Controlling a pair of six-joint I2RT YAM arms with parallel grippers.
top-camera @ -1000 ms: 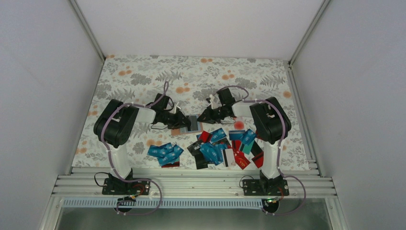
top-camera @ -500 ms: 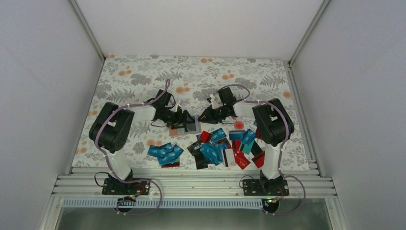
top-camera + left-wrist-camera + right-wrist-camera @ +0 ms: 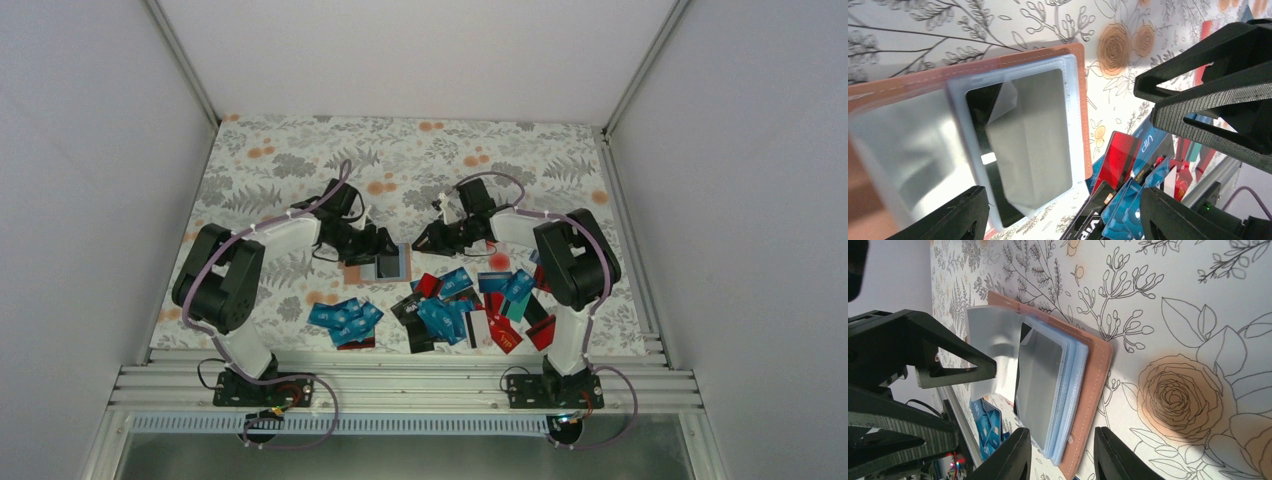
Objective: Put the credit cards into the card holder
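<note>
The card holder (image 3: pixel 385 266) lies open on the floral cloth, tan-pink leather with clear sleeves (image 3: pixel 1013 145); something dark shows inside one sleeve. My left gripper (image 3: pixel 386 244) hovers at its far edge, open (image 3: pixel 1063 222), holding nothing. My right gripper (image 3: pixel 424 243) is at the holder's right side; in the right wrist view its jaws (image 3: pixel 1062 460) stand apart around the corner of the holder (image 3: pixel 1093 375), with small gaps on both sides. Credit cards, blue, red and black, lie in two heaps (image 3: pixel 345 320) (image 3: pixel 470 305) near the front; some show in the left wrist view (image 3: pixel 1128 170).
White walls enclose the cloth-covered table (image 3: pixel 300 160). An aluminium rail (image 3: pixel 400 385) runs along the near edge by the arm bases. A red spot (image 3: pixel 498 261) marks the cloth right of the holder.
My left gripper has opened, let go of the holder and drawn back a little; its arm has swung leftward. My right gripper's jaws have widened. The holder now lies flatter on the cloth.
</note>
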